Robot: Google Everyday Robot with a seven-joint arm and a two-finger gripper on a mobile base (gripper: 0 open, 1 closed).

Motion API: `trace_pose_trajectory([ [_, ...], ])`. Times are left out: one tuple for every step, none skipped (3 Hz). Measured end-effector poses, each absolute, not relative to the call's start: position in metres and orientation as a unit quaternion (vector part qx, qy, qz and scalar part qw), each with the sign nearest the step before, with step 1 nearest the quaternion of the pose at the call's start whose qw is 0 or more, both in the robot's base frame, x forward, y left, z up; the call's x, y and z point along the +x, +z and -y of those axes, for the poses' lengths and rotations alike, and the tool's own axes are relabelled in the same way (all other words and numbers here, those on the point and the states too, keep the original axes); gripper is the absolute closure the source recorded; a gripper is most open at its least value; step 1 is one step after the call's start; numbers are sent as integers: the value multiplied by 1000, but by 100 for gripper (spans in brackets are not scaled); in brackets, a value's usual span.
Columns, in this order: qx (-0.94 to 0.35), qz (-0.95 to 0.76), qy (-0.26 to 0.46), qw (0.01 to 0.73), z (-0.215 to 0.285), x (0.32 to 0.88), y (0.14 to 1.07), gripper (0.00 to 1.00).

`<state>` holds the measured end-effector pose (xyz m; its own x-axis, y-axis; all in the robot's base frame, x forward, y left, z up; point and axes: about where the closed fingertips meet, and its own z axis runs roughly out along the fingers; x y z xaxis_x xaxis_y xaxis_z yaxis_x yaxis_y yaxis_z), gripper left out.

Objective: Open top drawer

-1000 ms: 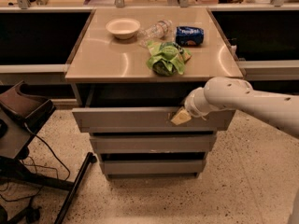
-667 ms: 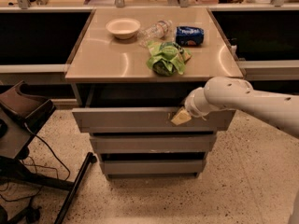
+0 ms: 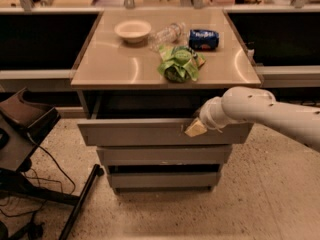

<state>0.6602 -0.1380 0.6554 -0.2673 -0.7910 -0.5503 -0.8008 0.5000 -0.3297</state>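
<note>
Engaging the top drawer (image 3: 140, 133) is done at the upper lip of its front, because that front is flat and carries no handle. My claw (image 3: 196, 128) sits at this lip, right of centre, just below the front edge of the desk (image 3: 115, 69). Only its pale tip shows against the grey metal, so I cannot tell whether the claw is open or closed.

1. Drawer position: the top drawer lies directly under the desk, above the two narrower drawer fronts (image 3: 164, 155). Its front stands forward of theirs, and a dark gap shows between its lip and the desk's front edge. I judge it partly open, with travel remaining.

2. Arm position: my arm (image 3: 260, 109) enters from the right and slopes down to the lip. I judge this keeps my pull roughly in line with the slide.

3. Contact off centre: a pull from this point may skew the drawer on its runners. A straight pull is advised.

4. Desk load: a bowl (image 3: 132, 30), a clear bottle (image 3: 167, 34) and a blue packet (image 3: 203, 39) lie toward the back edge, and a green bag (image 3: 179, 64) lies near the front edge. None overhangs the front edge, so none obstructs the drawer.
</note>
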Motion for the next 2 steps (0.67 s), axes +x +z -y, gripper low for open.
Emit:
trace_pose_trajectory([
  [-500, -796, 7, 341, 138, 660, 655, 100],
  [-501, -793, 4, 346, 140, 642, 645, 100],
])
